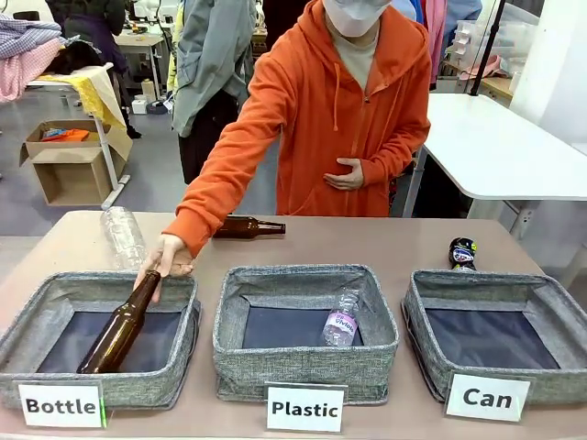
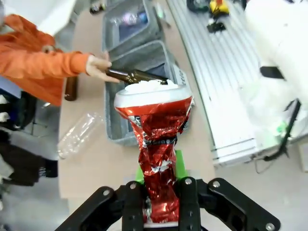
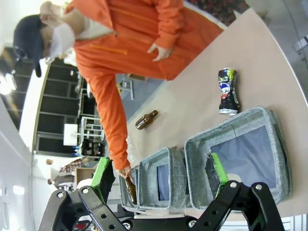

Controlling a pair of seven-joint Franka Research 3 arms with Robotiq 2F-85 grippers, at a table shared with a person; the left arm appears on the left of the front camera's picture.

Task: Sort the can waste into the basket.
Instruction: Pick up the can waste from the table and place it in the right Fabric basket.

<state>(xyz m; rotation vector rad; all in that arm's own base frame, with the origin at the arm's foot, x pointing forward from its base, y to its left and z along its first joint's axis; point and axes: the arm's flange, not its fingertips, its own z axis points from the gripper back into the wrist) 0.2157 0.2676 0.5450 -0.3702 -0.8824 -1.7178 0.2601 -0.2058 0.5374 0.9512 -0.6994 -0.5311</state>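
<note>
The square grey woven-fabric basket signed "Can" [image 1: 431, 362] sits at the right end of a row of three like bins, its dark bottom bare.

The crushed black-blue Pepsi can [image 1: 462, 254] lies on its side on the table just behind this basket's far wall, near its far left corner. Its long axis points toward that wall and it is apart from the fabric.

The crushed red can with silver ends [image 2: 156, 139] is off the table, at the end of the row farthest from the basket. The left gripper [image 2: 160, 192] is clamped on its lower part. The can's long axis runs straight on from the fingers, with its pale rimmed end pointing away from the wrist, toward the bin below.

The right gripper [image 3: 161, 175] has its jaws spread wide with nothing between them. It looks down on the basket and the Pepsi can.

The grey bin signed "Plastic" [image 1: 229, 353], next to the basket, holds a clear plastic bottle [image 1: 341, 319]. In the grey bin signed "Bottle" [image 1: 179, 362], two places from the basket, a brown glass bottle [image 1: 119, 325] leans. The hand [image 1: 165, 257] of a person in an orange hoodie is at its neck.
</note>
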